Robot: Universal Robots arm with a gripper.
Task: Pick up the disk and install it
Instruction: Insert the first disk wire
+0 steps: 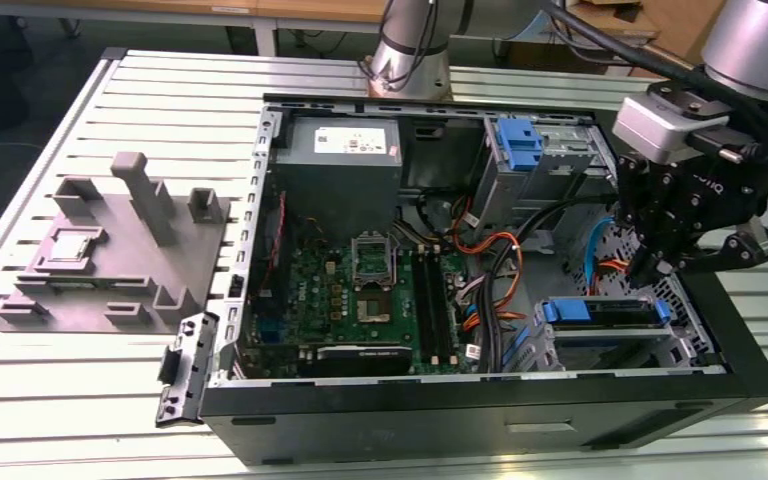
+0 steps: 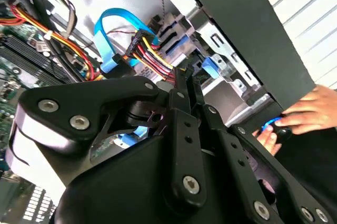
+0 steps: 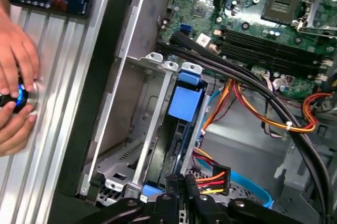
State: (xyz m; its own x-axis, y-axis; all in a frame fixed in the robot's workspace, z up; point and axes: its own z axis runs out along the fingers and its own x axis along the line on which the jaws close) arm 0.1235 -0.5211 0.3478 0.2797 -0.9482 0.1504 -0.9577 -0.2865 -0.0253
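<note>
Gripper (image 1: 660,268) hangs at the right of the exterior view, its black body lowered into the open computer case (image 1: 491,420) above the lower-right drive bay; in both wrist views its two slim black fingers (image 2: 181,103) stand nearly closed with a small gap, and something is most likely held between them, though the very tips are hard to make out. Just below them in the exterior view lies the disk (image 1: 607,313), seated flat in the drive cage (image 1: 684,345) at the lower right of the case, its blue carrier frame showing along the top edge. In the first wrist view the disk (image 3: 181,124) stands in the centre of the frame, slotted between the cage's silver rails, with its blue tab uppermost and the gripper's fingertips near its lower end, beside a connector with red, yellow and orange wires (image 3: 213,174). A second blue carrier (image 1: 522,140) sits in the upper bay toward the upper right of the case. The motherboard (image 1: 357,290) fills the case's middle. On the slatted surface (image 1: 91,400) at the left rests a grey fixture block (image 1: 117,250). A person's hands (image 3: 16,77) at the left edge of the first wrist view hold a small device with a blue light.
</note>
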